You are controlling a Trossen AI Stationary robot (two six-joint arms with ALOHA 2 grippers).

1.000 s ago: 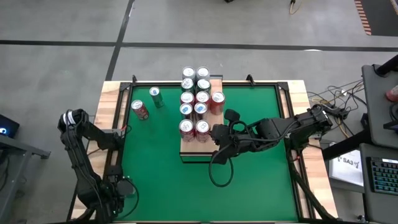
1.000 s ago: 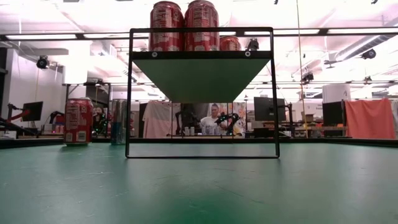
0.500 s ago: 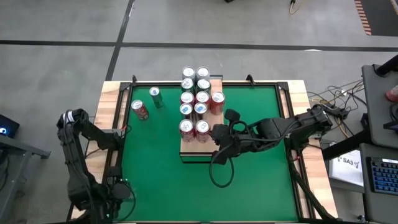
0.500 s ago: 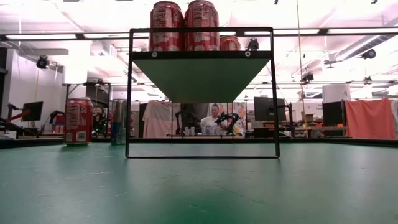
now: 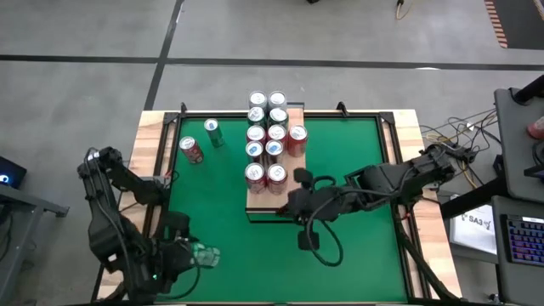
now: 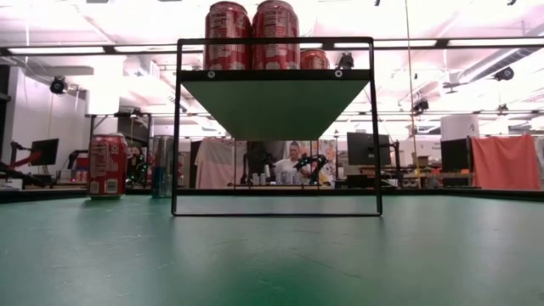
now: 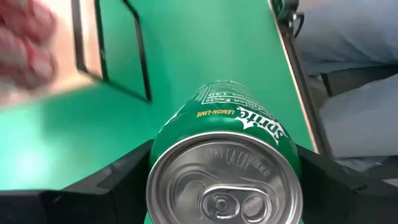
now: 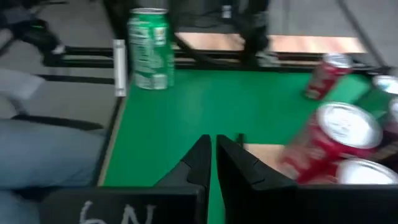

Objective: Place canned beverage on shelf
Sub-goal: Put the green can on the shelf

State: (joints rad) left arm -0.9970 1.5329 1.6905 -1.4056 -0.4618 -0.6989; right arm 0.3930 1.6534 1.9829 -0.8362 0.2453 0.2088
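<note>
The left end effector [image 7: 224, 186] is gripping a green can [image 7: 225, 168] over the near-left corner of the tabletop [image 5: 340, 144], well away from the shelf [image 5: 274, 204] loaded with red cans [image 5: 265, 175], while the right end effector [image 8: 211, 158] is hanging by the shelf's near end with fingers pressed together.

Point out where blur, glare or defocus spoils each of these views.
Left wrist view: the Sprite can is sharp, but the red cans on the shelf smear into blobs. Right wrist view: motion blur streaks the nearest red can. Low view: ceiling lights wash out the room above the shelf. High view: evenly lit and clear.
</note>
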